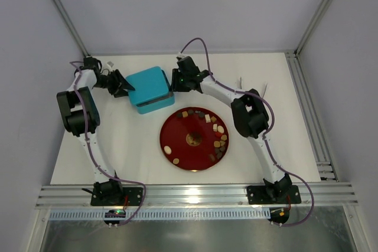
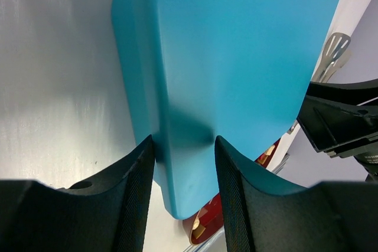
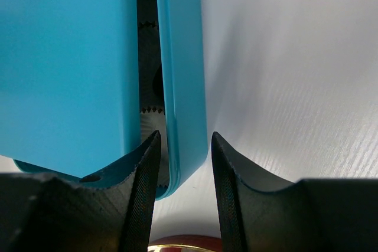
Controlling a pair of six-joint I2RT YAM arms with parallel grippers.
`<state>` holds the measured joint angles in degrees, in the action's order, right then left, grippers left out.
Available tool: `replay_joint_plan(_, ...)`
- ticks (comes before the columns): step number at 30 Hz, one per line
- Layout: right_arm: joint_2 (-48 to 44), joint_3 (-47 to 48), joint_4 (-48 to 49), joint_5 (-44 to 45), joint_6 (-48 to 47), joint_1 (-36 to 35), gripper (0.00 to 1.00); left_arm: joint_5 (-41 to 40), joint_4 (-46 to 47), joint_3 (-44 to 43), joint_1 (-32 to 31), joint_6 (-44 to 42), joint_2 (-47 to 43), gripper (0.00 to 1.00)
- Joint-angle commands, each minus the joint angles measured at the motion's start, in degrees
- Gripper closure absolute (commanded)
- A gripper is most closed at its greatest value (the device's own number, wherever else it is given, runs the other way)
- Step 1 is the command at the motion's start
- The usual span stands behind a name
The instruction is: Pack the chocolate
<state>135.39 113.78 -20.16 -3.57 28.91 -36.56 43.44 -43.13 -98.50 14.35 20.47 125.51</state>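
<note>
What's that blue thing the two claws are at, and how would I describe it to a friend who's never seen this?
On the white table, find the round red plate dotted with chocolates. Just beyond it, toward the far left, sits a turquoise box with rounded corners, the left gripper and right gripper each part open at an edge. It is the only blue, blocky thing there.

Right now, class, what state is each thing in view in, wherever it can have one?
teal box: ajar, a gap between its two parts.
chocolate: unpacked, loose on the red plate.
red plate: lying flat, loaded.
left gripper: jaws part open at the teal box's edge.
right gripper: jaws part open at the teal box's edge.
</note>
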Motion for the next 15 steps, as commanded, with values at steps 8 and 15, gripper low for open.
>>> replay_joint_plan(8,-9.4,-3.4,4.2,0.7,1.9,0.7,0.58,-2.8,-3.0,-4.2,-1.1,-3.2,0.8,0.56)
replay_joint_plan(15,-12.8,-8.9,7.0,0.6,4.9,3.1,0.57,-4.0,-4.4,-5.4,-2.0,-4.2,1.1,0.56)
